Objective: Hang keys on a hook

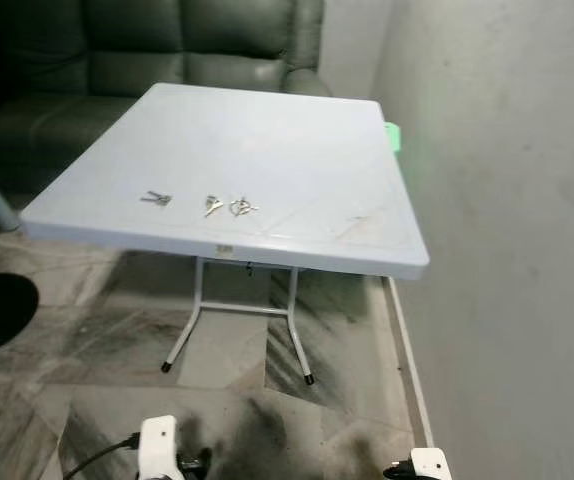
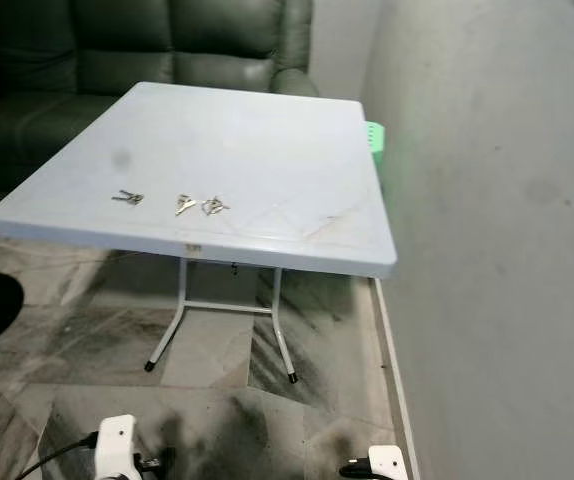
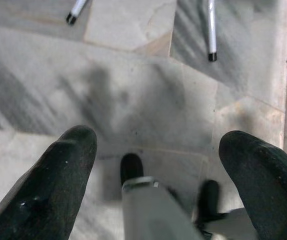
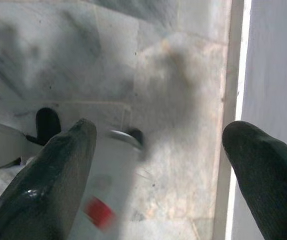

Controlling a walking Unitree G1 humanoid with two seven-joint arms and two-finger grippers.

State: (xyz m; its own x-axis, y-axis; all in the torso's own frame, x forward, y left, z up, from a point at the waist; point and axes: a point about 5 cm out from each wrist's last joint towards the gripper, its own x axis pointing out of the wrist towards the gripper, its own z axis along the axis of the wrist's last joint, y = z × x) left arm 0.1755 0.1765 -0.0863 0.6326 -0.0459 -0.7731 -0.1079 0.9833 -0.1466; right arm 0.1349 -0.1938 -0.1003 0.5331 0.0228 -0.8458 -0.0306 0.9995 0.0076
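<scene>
Left eye view: three sets of keys (image 1: 156, 198) lie in a row near the front edge of a pale folding table (image 1: 267, 140), with a dark sofa (image 1: 117, 60) behind it and a wall (image 1: 507, 250) on the right.

Left wrist view: the left gripper (image 3: 156, 150) hangs with its fingers spread wide, holding nothing, above the marble floor (image 3: 143, 95).

Right wrist view: the right gripper (image 4: 158, 145) is likewise spread and empty, near the base of the wall.
</scene>
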